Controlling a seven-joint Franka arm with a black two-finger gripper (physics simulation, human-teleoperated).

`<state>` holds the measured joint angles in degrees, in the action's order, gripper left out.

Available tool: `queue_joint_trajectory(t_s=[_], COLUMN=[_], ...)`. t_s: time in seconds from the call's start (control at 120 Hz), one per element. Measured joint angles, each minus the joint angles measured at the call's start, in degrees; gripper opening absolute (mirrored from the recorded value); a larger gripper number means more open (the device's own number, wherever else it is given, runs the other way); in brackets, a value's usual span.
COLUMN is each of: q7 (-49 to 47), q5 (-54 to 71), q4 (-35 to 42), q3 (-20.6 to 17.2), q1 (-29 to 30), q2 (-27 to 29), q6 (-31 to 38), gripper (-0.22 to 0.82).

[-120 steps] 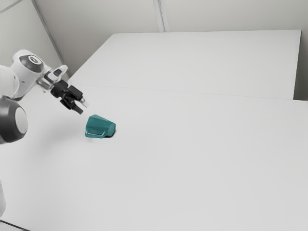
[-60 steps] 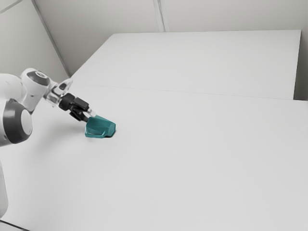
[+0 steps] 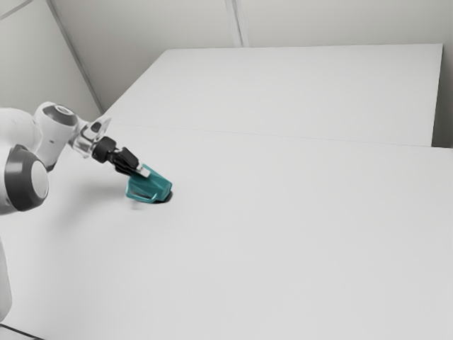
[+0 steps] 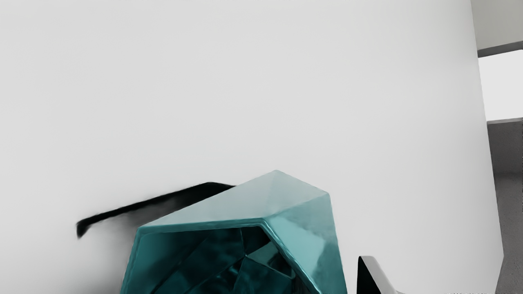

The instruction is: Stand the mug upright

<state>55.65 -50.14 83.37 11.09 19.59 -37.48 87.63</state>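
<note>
The teal faceted mug (image 3: pixel 157 184) lies on its side on the white table, its closed end toward the exterior view's right. My gripper (image 3: pixel 144 172) is at the mug's upper side, overlapping it near the rim. In the wrist view the mug (image 4: pixel 302 232) has its dark opening facing my hand, and a part of the gripper (image 4: pixel 369 275) stands beside the mug's outer wall. The mug's lower portion is cut off there, and contact between gripper and mug cannot be made out.
The white table (image 3: pixel 283 234) extends widely around the mug. A dark shadow lies along one side of the mug. Beyond the table, a second white surface (image 3: pixel 297 92) stands toward the back wall.
The arm has come down and toward the exterior view's right, from above the mug onto its side. The mug has shifted and turned slightly, with more dark shadow under its closed end.
</note>
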Motion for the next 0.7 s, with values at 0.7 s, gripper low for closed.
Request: queue_joint_trajectory(t_s=[0.7], q7=[-3.49], q5=[14.11], q4=[9.34], q3=[-0.29], q1=[-10.76], q2=[17.74], q6=[6.98], gripper=[-0.17])
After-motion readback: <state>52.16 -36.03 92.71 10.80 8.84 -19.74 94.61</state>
